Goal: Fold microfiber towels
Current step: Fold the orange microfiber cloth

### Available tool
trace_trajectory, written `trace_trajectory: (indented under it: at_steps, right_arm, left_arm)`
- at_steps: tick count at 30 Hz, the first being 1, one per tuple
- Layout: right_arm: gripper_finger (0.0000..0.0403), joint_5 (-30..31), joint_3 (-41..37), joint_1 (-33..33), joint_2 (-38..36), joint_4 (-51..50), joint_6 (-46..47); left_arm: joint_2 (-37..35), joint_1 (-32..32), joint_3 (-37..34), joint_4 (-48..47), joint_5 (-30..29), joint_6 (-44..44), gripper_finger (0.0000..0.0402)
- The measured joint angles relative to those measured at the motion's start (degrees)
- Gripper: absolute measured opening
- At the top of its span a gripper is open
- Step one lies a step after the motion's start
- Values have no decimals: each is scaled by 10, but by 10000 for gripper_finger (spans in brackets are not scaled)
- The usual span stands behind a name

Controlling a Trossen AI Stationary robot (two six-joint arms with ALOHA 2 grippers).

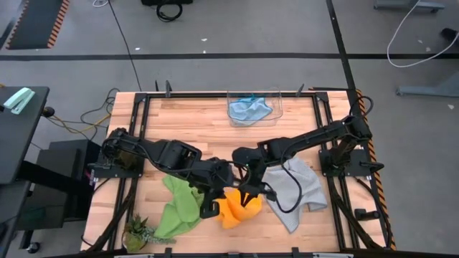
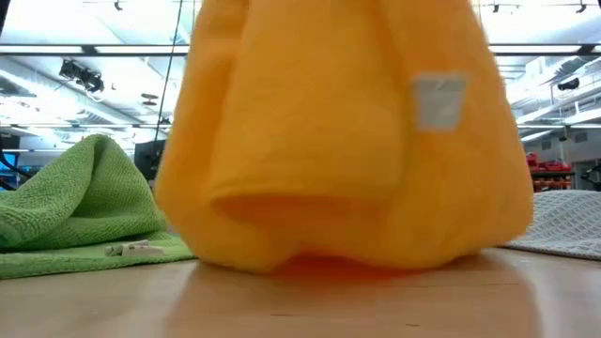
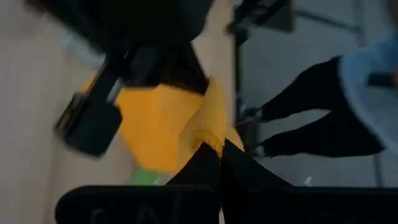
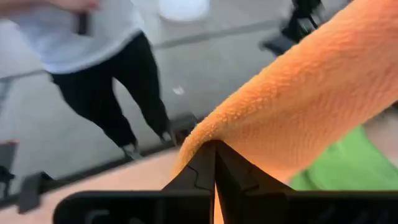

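The yellow-orange towel (image 1: 234, 209) hangs bunched between my two grippers near the table's front edge. It fills the low view (image 2: 329, 141), where it has a small grey tag. My left gripper (image 1: 217, 199) and my right gripper (image 1: 249, 195) are both shut on it, close together. The green towel (image 1: 179, 208) lies crumpled to its left and the light grey towel (image 1: 297, 188) lies spread to its right. The light blue towel (image 1: 249, 109) lies in a clear bin at the far edge. My left gripper pinches a folded edge (image 3: 210, 135) of the yellow-orange towel between its two shut fingers. The towel hangs slack from the hold. Its lower end (image 2: 329, 263) rests on the table. My right gripper pinches an upper edge (image 4: 214, 134) of the yellow-orange towel between its two shut fingers. The cloth runs away from the fingertips as a thick fold. The towel hangs below, its bottom on the table.
A clear bin (image 1: 278, 100) stands at the far edge. A small green plant (image 1: 140, 233) sits at the front left corner. A small pale object (image 2: 131, 249) lies by the green towel. A person (image 4: 118, 81) in dark trousers stands beyond the table.
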Motion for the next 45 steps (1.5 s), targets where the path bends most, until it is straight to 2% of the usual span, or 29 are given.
trace_trajectory:
  at_steps: [2, 7, 9, 12, 20, 25, 30, 35, 40, 45]
  right_arm:
    - [4, 29, 0, -6, 0, -30, -1]
    - [3, 37, 0, -16, 0, -98, 3]
    - [3, 64, 0, -15, 0, -110, 3]
    - [3, 105, 0, -20, 0, -117, 4]
    - [15, 129, 0, -72, -34, -116, 111]
    - [18, 152, 0, -90, -98, -124, 199]
    - [24, 185, 0, -49, -122, -120, 236]
    - [42, 276, -1, -27, -114, -119, 292]
    - [63, 406, -1, -28, -114, -115, 374]
    - [72, 423, 0, -22, -101, -87, 442]
  left_arm:
    - [0, 0, 0, -39, -11, -16, 2]
    - [0, 0, 0, -141, -56, -68, 2]
    - [0, 0, 0, -160, -70, -77, 2]
    - [0, 3, 0, -155, -85, -77, 2]
    - [-6, 29, -1, -138, -104, -101, 2]
    - [-23, 54, -1, -118, -133, -60, 2]
    - [-28, 85, -1, -54, -135, 1, 2]
    - [-28, 112, -1, -41, -133, 54, 2]
    - [-28, 135, -1, -28, -133, 85, 2]
    - [-29, 152, -1, -21, -133, 109, 2]
